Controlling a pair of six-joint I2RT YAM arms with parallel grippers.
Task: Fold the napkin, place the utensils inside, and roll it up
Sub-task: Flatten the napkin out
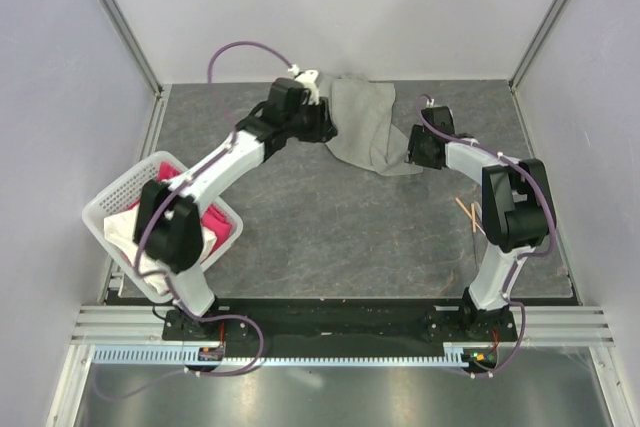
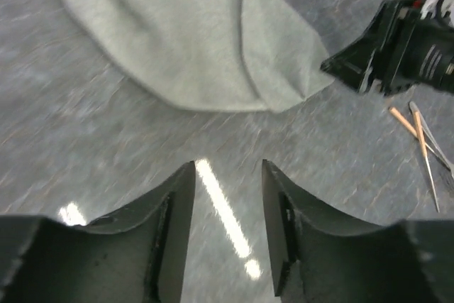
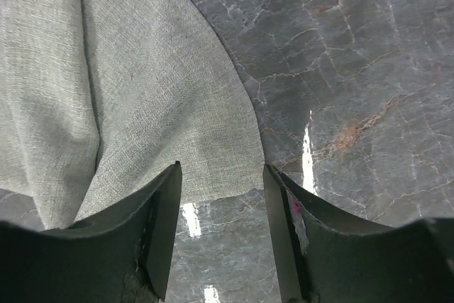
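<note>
Table (image 1: 330, 237): grey stone top.
Napkin (image 1: 365, 127): rumpled, on table's far side.
Basket (image 1: 100, 205): well left of napkin, pink cloth (image 1: 215, 219) and white cloth (image 1: 125, 227) inside.
Left gripper (image 2: 228, 168): just left of napkin, fingers apart, empty.
Right gripper (image 3: 221, 172): over napkin's right edge, fingers apart.
Utensils (image 1: 467, 214): right of napkin, nearer.

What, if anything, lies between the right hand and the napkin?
Nothing visible. The open right hand hangs at the edge of the napkin, and the napkin's corner shows right between its fingertips.
</note>
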